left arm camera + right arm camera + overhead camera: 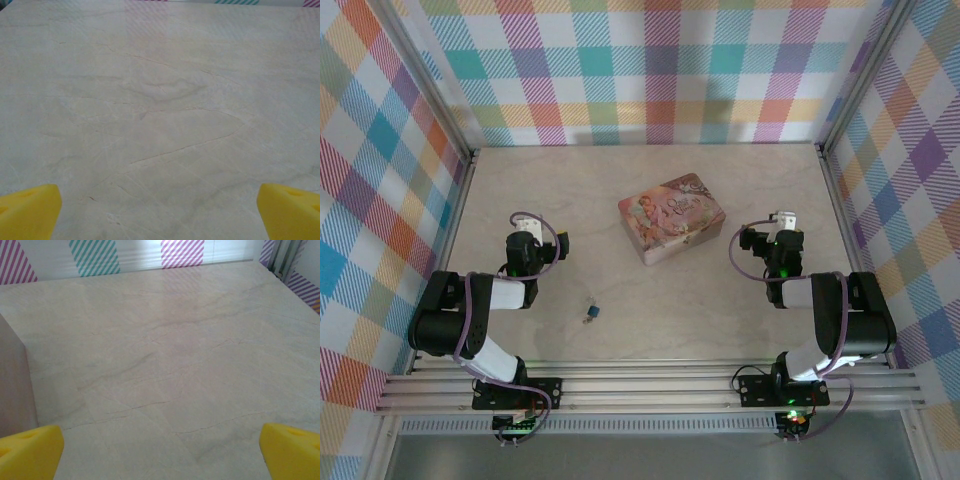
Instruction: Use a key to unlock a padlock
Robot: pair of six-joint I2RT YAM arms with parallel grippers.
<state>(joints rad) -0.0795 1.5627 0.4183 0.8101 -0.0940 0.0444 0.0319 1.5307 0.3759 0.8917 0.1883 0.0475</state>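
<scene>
**Item 1. padlock** (591, 313): tiny brass-gold piece with a bluish part. It lay flat on the table (700, 320), at 7 o'clock from the tin and well apart from it. It sat between the two arms, nearer the left one, and nothing touched it. It was too small to show how its shackle stood.

**Item 2. tin** (672, 217): pink, rectangular, picture-printed lid. It rested near the table's middle, turned askew, with its long side running from 8 to 2 o'clock.

**Item 3. left gripper** (535, 232): stood at 11 o'clock from the padlock and at 9 o'clock from the tin. Jaws were spread wide and held nothing. In the left wrist view (160, 210) its yellow pads (27, 210) sat in the bottom corners over bare table.

**Item 4. right gripper** (775, 232): stood at 3 o'clock from the tin, apart from it. Jaws were likewise wide and empty (160, 450).

**Item 5. plaid walls** (650, 70): pastel check, enclosing the table on three sides.
</scene>
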